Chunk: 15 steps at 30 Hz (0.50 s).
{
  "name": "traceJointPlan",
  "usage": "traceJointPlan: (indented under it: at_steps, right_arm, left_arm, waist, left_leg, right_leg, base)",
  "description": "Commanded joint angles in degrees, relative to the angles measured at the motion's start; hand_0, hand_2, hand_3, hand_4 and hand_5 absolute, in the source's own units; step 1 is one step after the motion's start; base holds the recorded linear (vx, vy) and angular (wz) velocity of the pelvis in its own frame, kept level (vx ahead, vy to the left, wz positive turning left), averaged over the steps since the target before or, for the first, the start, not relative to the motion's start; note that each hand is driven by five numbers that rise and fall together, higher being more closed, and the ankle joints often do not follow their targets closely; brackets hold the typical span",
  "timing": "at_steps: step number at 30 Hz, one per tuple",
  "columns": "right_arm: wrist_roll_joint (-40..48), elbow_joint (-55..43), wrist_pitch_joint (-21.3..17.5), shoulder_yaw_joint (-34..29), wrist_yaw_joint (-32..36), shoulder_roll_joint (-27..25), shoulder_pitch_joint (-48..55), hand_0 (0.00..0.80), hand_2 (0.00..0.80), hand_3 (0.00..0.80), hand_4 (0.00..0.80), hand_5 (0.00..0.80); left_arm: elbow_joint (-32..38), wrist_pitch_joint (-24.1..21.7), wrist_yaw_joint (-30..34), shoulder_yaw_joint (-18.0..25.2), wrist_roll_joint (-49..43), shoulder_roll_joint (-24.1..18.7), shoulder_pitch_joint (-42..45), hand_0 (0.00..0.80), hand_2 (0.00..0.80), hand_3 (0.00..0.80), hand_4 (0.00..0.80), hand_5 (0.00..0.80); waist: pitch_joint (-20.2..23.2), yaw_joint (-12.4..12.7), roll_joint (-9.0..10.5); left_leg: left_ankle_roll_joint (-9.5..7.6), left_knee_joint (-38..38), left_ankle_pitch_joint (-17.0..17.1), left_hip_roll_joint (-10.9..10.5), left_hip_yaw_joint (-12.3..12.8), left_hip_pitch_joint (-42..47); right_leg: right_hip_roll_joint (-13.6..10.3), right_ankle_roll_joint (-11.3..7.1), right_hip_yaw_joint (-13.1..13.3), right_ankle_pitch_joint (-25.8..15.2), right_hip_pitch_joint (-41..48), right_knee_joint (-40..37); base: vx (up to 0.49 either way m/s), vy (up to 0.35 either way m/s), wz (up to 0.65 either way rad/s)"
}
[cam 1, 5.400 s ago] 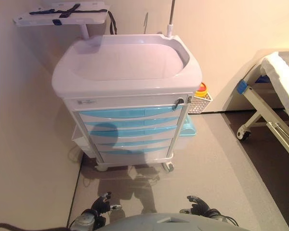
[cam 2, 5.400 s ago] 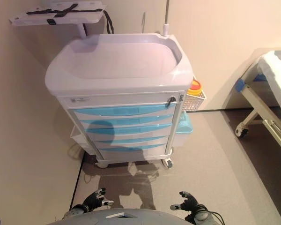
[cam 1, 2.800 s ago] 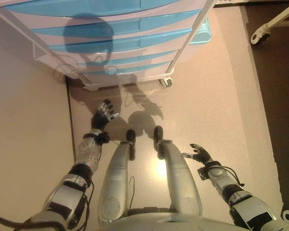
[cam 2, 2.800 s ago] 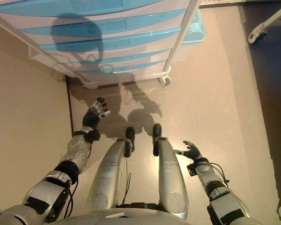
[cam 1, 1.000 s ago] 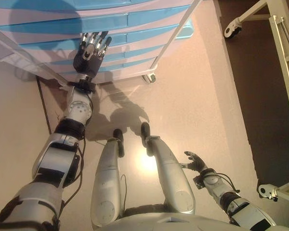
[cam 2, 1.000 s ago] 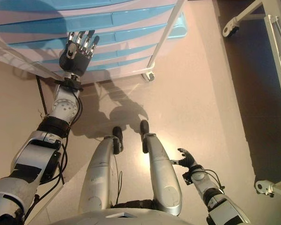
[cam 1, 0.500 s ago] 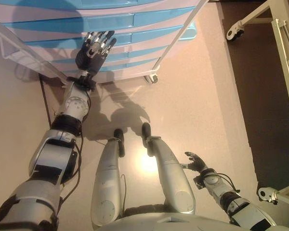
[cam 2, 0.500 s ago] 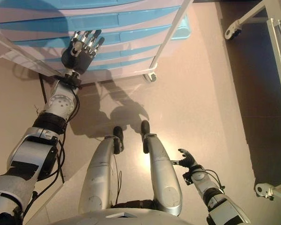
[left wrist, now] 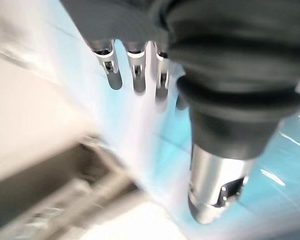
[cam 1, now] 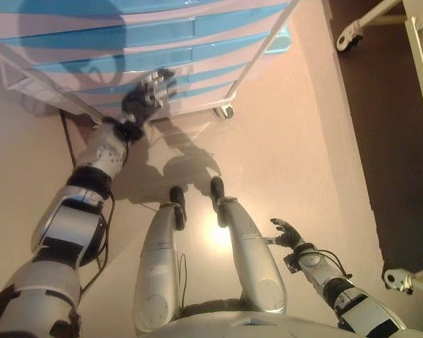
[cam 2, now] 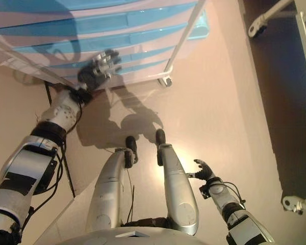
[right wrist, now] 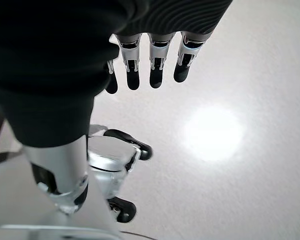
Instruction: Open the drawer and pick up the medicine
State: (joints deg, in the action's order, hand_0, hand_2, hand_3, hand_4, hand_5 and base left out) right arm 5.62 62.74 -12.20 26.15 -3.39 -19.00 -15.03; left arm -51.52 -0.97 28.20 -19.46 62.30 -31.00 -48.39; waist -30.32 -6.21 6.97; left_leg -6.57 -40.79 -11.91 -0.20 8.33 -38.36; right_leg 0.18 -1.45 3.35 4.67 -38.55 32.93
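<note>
Left hand (cam 1: 142, 98) open, fingers at lower drawer (cam 1: 190, 74).

no readable text, labels or numbers

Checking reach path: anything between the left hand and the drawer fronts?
Nothing visible. The left hand is open, fingers straight, right up at the lower blue drawers of the cart; whether it touches one cannot be told. All drawers look closed, no medicine in sight. The right hand hangs open over the floor.
</note>
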Motion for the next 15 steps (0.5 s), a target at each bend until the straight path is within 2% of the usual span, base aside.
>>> traceJointPlan:
  at_steps: [1,2,7,15]
  right_arm:
    - [0.46,-1.34,-0.35,0.68,-0.01,-1.89,2.15,0.0,0.0,0.0,0.0,0.0]
    - [0.57,-1.4,-0.39,0.62,-0.03,-1.87,2.01,0.0,0.0,0.0,0.0,0.0]
    - [0.42,-1.46,-0.06,0.56,-0.16,-1.25,2.08,0.0,0.0,0.0,0.0,0.0]
    - [0.3,-1.72,0.22,0.72,-0.36,-0.65,2.54,0.0,0.0,0.0,0.0,0.0]
  left_arm:
    - [0.97,-2.67,1.3,0.82,3.58,3.26,1.61,0.0,0.0,0.0,0.0,0.0]
    - [1.26,-2.89,1.73,1.4,4.46,3.49,1.81,0.0,0.0,0.0,0.0,0.0]
    - [2.49,-7.51,1.95,3.35,8.27,5.39,3.64,0.0,0.0,0.0,0.0,0.0]
    - [3.84,-10.64,4.63,5.81,16.02,6.94,4.92,0.0,0.0,0.0,0.0,0.0]
  waist:
    - [0.53,-0.25,-3.16]
    - [0.53,-0.22,-2.89]
    - [0.53,0.22,-2.72]
    - [0.53,0.52,-2.32]
  left_leg:
    - [0.75,6.3,-0.82,-2.05,0.32,4.7]
    - [0.65,6.88,1.03,-2.02,0.74,3.92]
    - [0.7,7.34,1.25,-2.19,0.31,4.26]
    - [0.75,7.36,1.32,-2.15,0.05,4.51]
  right_leg:
    - [3.06,1.96,-2.29,-0.46,3.3,-0.56]
    - [2.93,2.29,-2.4,-2.07,2.65,-1.35]
    - [3.01,2.47,-2.64,-1.89,2.8,-1.3]
    - [3.23,2.76,-2.85,-1.65,3.09,-1.1]
  base:
    - [-0.095,-0.033,-0.02]
    - [-0.091,-0.037,0.02]
    - [-0.023,-0.02,0.04]
    - [0.0,0.0,0.0]
